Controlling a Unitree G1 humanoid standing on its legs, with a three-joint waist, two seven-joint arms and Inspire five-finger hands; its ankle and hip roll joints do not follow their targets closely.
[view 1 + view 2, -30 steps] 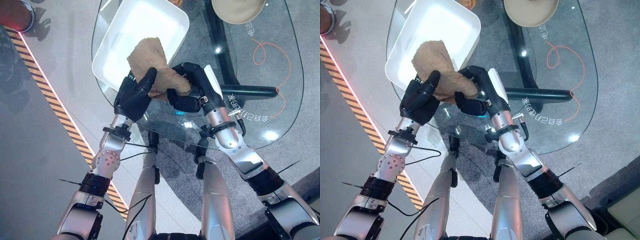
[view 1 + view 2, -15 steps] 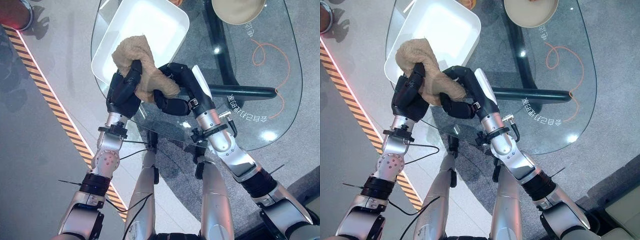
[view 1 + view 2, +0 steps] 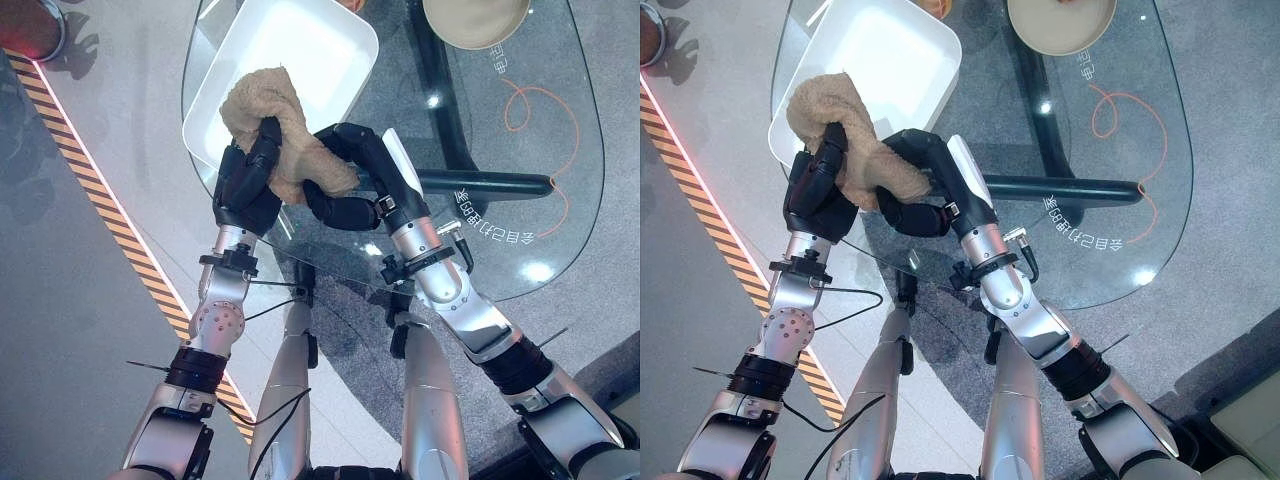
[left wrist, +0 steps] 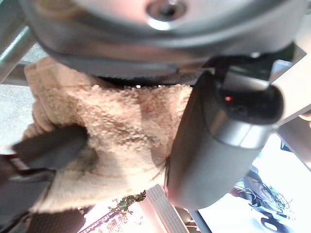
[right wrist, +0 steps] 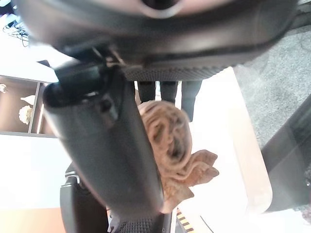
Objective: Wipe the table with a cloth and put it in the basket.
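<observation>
A tan fluffy cloth (image 3: 268, 112) is bunched up between both hands, above the near rim of the white basket (image 3: 320, 40) on the left part of the glass table (image 3: 540, 210). My left hand (image 3: 244, 187) grips the cloth's left side with its fingers curled over it. From the right, my right hand (image 3: 345, 205) curls round the lower part of the cloth, its black thumb on the near side. The left wrist view has the cloth (image 4: 121, 126) pressed against the palm. Past the thumb in the right wrist view, the cloth (image 5: 170, 141) hangs in folds.
A tan bowl (image 3: 475, 20) stands at the table's far edge. An orange line (image 3: 545, 110) loops across the right part of the glass. A dark table leg (image 3: 490, 182) runs under the top. Striped tape (image 3: 110, 215) crosses the floor on the left.
Both hands have carried the cloth left and a little away from me. The left fingers have closed round the cloth.
</observation>
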